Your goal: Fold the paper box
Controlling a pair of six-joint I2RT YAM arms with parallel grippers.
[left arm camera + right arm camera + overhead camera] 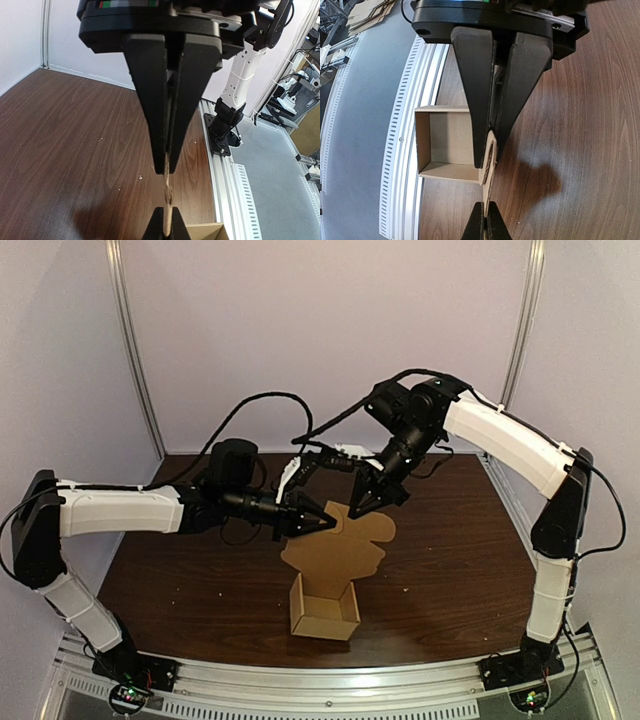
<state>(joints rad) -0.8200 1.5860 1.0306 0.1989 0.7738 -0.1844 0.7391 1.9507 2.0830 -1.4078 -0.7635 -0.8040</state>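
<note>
**Top external first: both jaws on the lid, tray toward the near edge**

Top external: the paper box (323, 612) sits on the table (180, 580) near the front edge, midway between my two arms. Its open tray faces up and I see nothing in it. The lid flap (345, 540) runs from the tray's back wall away from me, so the long axis lies near-to-far. My left jaws are clamped on the flap's far left corner and my right jaws on its far edge just beside them. Neither arm is clearly the nearer.

Left wrist: my jaws are together on a thin strip of cardboard (168, 180), seen edge-on. A corner of the tray (207, 231) shows low on the right.

Right wrist: my jaws are pinched on the flap, also edge-on, and the tray (447, 142) lies beyond my fingertips, toward the rail (402, 150).

As I judge it, the next move swings the flap back toward me and over the tray, with both arms moving together so the cardboard doesn't twist.
</note>
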